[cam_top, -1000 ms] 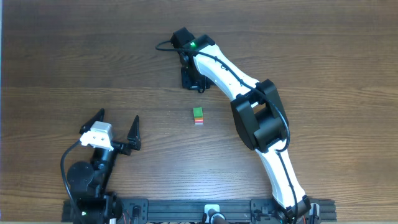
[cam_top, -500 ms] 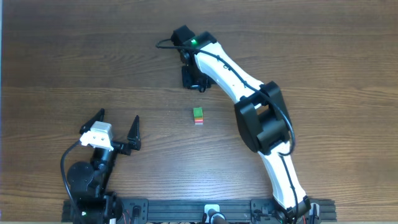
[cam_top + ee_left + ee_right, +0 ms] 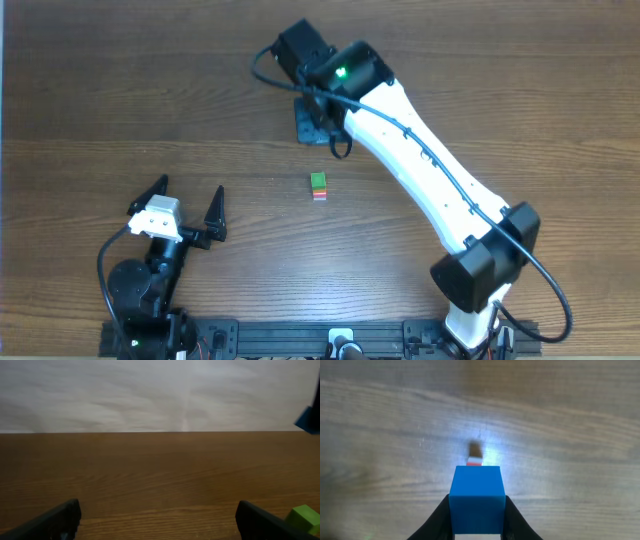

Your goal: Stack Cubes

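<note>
1. Nearest, beside the left arm's base at the near left, the left gripper (image 3: 190, 188) is held high over the table (image 3: 90, 80). Its jaws are spread wide with nothing between them, and it is well apart from the cubes.
2. Farther out, around the middle of the table, a green cube (image 3: 318, 180) sits squarely on an orange one, with red and white ones below. That four-high stack looks settled, so the first part of the job appears done.
3. Farthest, the right arm stretches from the near right to the far middle. The right gripper (image 3: 477, 506) is lifted, its jaws pinching a blue cube (image 3: 476, 494) by two opposite sides. Its wrist view shows a small shape with a red edge on the wood far beneath. It is probably the stack, though too small to be sure.
4. What seems left is to lower the blue cube squarely onto the green one and let go. A nudge on the way down could topple the small tower.
</note>
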Action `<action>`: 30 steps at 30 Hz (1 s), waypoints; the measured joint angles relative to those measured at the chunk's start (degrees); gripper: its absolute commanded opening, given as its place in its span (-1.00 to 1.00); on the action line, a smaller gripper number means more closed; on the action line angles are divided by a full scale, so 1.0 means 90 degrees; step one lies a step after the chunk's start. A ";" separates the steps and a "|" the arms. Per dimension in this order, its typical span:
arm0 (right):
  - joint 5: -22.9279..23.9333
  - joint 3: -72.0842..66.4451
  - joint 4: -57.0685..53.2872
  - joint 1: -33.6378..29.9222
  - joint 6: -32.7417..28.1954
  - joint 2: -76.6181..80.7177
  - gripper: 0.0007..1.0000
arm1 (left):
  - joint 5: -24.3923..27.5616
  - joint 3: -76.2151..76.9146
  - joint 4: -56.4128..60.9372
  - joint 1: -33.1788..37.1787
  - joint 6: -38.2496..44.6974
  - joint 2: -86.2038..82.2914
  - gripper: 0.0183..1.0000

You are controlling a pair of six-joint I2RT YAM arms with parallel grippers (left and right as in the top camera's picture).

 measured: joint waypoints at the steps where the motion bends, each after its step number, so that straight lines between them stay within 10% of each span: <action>1: 0.0010 -0.0155 0.0000 0.0066 0.0068 -0.0070 -0.73 | 0.0000 0.0000 0.0000 0.0000 0.0000 0.0000 1.00; 30: -0.0420 -0.2183 0.1115 0.0561 0.0692 -0.0182 -0.75 | 0.0000 0.0000 0.0000 0.0000 0.0000 0.0000 0.99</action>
